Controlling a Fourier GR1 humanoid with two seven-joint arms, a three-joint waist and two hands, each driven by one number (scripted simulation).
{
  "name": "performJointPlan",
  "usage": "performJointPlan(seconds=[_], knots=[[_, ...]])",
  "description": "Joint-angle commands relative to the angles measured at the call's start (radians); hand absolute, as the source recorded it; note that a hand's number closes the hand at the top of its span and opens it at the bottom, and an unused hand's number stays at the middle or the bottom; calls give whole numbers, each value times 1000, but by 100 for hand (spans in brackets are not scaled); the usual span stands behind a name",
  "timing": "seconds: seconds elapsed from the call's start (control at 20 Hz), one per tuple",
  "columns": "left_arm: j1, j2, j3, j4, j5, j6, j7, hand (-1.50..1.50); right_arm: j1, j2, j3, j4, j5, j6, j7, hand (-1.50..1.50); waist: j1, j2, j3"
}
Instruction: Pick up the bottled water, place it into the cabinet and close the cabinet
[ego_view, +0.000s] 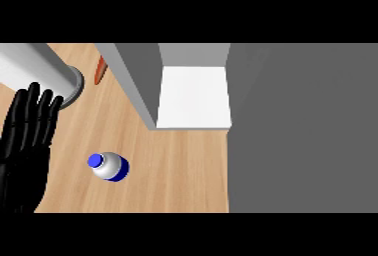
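The bottled water (108, 166), silver with a blue cap and a blue band, stands upright on the wooden counter (177, 170), seen from above. Behind it and to the right is the cabinet (192, 95), its inside showing a white floor between grey walls. A large grey panel (303, 130), apparently the cabinet's door, fills the right side of the view. My left hand (26, 135) rests open at the left edge with its fingers straight and pointing up, well left of the bottle and not touching it. My right hand is not visible.
A grey cylinder (40, 70) stands at the back left, just beyond the left hand's fingertips. A thin orange-red object (100, 70) lies on the counter beside the cabinet's left wall.
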Motion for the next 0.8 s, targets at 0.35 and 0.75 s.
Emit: performJointPlan(seconds=[0.35, 0.75], knots=[[84, 177, -318, 12, 493, -582, 55, -150, 98, 16, 92, -7, -137, 110, 60, -150, -45, 0, 18], [292, 566, -102, -98, 947, -882, 58, -150, 275, -33, 58, -225, -265, 146, 176, -150, 2, -16, 18]])
